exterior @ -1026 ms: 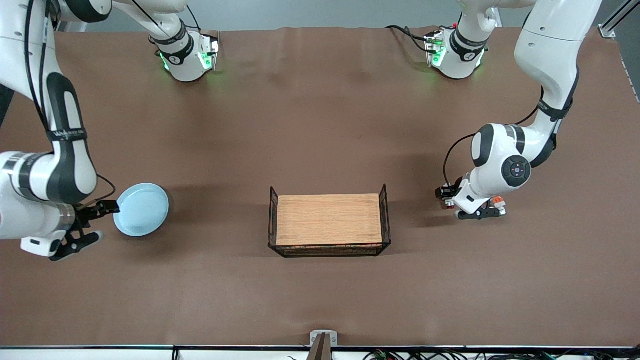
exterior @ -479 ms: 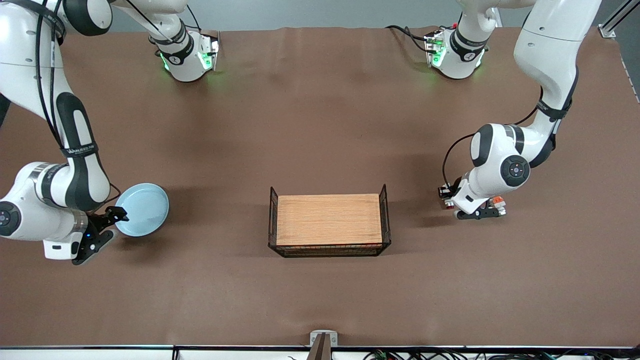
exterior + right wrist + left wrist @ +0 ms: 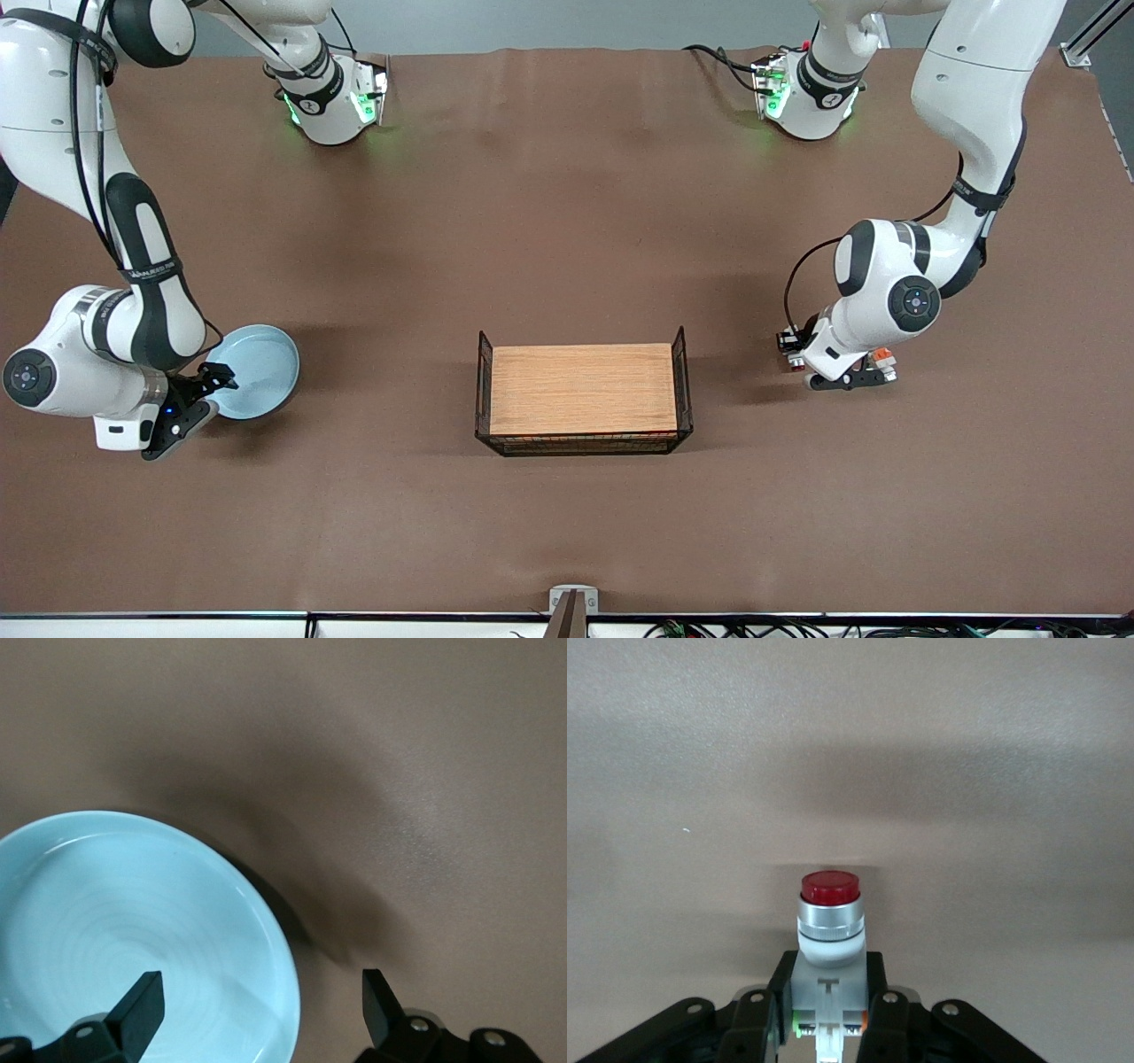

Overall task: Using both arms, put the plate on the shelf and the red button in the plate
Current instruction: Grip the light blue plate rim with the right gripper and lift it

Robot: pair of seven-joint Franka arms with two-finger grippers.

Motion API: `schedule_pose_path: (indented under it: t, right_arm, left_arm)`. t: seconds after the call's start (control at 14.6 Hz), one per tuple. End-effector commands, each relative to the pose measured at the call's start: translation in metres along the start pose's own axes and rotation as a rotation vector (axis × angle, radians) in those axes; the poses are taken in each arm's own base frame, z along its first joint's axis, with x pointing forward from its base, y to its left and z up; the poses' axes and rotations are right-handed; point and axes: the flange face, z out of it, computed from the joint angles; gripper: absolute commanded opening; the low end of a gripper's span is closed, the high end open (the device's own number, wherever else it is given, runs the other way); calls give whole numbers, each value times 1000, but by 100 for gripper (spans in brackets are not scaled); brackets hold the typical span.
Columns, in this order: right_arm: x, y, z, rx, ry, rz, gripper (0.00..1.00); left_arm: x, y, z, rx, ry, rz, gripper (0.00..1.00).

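Both arms appear to be in the grasping step, well apart at either end of the wooden rack (image 3: 582,390). The left gripper (image 3: 828,1028) sits low over the table toward the left arm's end of the rack, its fingers pinching the white-and-orange body of the red button (image 3: 829,889) — cap pointing out ahead. The right gripper (image 3: 257,1010) is at the plate (image 3: 259,370), which lies toward the right arm's end of the rack; its fingers are spread, straddling the plate's rim (image 3: 282,974) and not yet pressed on it. Next, I judge, the right fingers must pinch the rim firmly before lifting — the glossy plate could slip — then each arm carries its piece toward the rack.
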Motion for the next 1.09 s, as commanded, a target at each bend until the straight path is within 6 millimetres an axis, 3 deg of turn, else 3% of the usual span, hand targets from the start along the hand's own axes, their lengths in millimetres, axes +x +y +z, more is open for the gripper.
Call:
schedule_pose_path:
  t: [0.0,0.27,0.48,0.62,0.89,1.03]
  right_arm:
    - [-15,-1,10,-7,35,-26,96]
    - [-16,-1,11,-4,39,-42,83]
    - [-17,-1,12,-1,37,-57,66]
    - [-21,2,12,-1,37,-50,55]
    - [-27,5,14,14,59,-79,38]
    - [-24,3,16,18,65,-101,21]
  left_arm:
    - [-2,-1,-36,-2,9,0,33]
    - [6,4,-97,-10,45,7,33]
    - [13,-6,-142,-12,37,-4,33]
    - [16,-17,-164,-16,41,-22,33]
    - [15,-19,-202,-25,93,-34,33]
    - [16,-18,-208,-30,105,-43,33]
